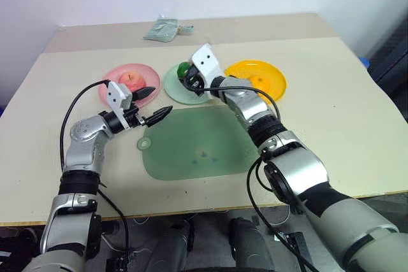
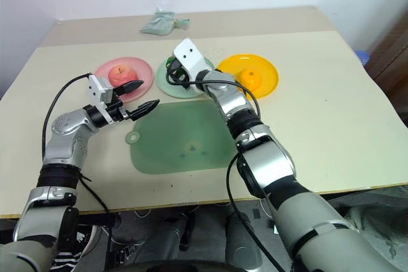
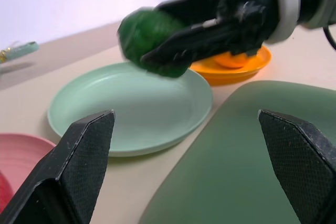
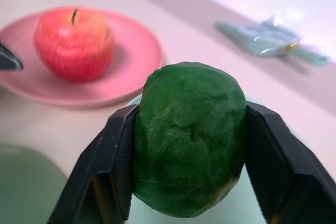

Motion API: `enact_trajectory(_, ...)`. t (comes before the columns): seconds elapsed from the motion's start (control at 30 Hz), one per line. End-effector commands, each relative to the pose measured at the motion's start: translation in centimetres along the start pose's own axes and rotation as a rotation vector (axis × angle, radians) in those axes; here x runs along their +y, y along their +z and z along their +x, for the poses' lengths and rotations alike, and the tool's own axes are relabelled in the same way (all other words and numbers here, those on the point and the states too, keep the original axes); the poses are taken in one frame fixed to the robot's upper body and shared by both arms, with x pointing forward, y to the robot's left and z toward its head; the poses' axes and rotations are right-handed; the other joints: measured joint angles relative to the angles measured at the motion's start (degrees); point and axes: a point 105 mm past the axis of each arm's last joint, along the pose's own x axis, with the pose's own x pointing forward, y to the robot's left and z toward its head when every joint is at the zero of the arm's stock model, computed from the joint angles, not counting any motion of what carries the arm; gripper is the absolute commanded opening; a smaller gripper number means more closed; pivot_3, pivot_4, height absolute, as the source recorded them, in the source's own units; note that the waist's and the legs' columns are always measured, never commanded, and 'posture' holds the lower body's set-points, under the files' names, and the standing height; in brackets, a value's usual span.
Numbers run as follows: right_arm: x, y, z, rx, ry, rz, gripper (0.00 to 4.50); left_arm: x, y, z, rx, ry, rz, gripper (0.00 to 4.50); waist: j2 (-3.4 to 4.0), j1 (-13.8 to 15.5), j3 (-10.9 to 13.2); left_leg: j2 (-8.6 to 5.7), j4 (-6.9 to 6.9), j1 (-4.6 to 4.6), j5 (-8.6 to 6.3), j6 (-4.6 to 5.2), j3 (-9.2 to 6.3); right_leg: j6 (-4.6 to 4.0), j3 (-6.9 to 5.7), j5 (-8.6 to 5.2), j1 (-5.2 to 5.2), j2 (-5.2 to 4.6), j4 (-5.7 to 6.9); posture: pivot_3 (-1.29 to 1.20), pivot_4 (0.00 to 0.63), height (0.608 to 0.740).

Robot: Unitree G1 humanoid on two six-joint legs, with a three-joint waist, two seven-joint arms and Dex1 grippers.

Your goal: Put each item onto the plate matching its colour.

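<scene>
Now the right tool (image 4: pixel 186 171) grips the dark green lump (image 4: pixel 189 142) above the mint green plate (image 3: pixel 131 111). Nearby the left tool (image 1: pixel 153 104) hangs released beside the pink plate (image 1: pixel 111 84) holding the apple (image 1: pixel 132 79); the orange (image 1: pixel 258 81) sits on the yellow plate (image 1: pixel 271 71).

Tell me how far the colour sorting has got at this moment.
Done: the apple sits on the pink plate, and the orange on the yellow-orange plate. In hand: the right gripper holds the green lump above the mint green plate, not yet set down. Left: lower and release it there. The left gripper is open and empty.
</scene>
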Motion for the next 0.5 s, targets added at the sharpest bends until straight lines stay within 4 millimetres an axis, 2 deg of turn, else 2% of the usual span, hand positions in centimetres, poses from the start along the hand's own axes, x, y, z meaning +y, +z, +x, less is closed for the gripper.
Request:
enact_trajectory(0.03,-0.4,1.1,0.1,-0.046,-0.009,-0.005,4.47,-0.1,1.4,-0.1,-0.032,-0.005,0.041,4.50,0.01,-0.1,0.0,0.00,0.00,0.00,0.00,0.00,0.00,0.00,0.01,0.00,0.00,0.00,0.01,0.00,0.150,0.740)
enact_trajectory(0.1,-1.6,2.0,-0.3,-0.092,-0.054,-0.002,4.47,-0.4,1.7,-0.1,-0.042,-0.020,0.035,4.50,0.01,-0.3,0.0,0.00,0.00,0.00,0.01,-0.01,0.00,0.00,0.02,0.00,-0.03,0.01,0.02,0.00,0.150,0.740)
enact_trajectory(0.17,-2.7,3.4,-0.9,-0.168,-0.068,0.079,4.47,-0.8,2.1,0.0,-0.057,-0.038,0.037,4.50,0.01,-0.6,0.0,0.00,-0.01,0.00,0.00,-0.01,0.00,0.00,0.04,0.00,-0.04,0.02,0.04,0.00,0.150,0.740)
enact_trajectory(0.3,-4.1,6.0,-3.8,-0.371,0.023,0.231,4.47,-1.6,3.0,-0.2,-0.085,-0.120,0.013,4.50,0.03,-0.6,0.0,0.03,-0.02,-0.02,0.00,-0.01,-0.01,0.00,0.04,0.00,-0.06,0.04,0.03,0.00,0.150,0.740)
enact_trajectory(0.4,-3.5,6.2,-8.0,-0.467,0.137,0.175,4.47,-2.0,3.6,-0.7,-0.099,-0.203,-0.011,4.50,0.03,-0.5,0.0,0.06,0.01,-0.01,-0.03,-0.03,-0.02,0.00,0.04,0.00,-0.03,0.06,0.02,0.00,0.150,0.740)
enact_trajectory(0.5,-2.1,5.5,-11.8,-0.472,0.215,0.087,4.47,-2.2,4.2,-1.2,-0.121,-0.268,-0.034,4.50,0.04,-0.5,0.0,0.05,0.03,-0.01,-0.05,-0.02,0.01,0.01,0.05,-0.01,-0.01,0.05,0.01,0.00,0.150,0.740)
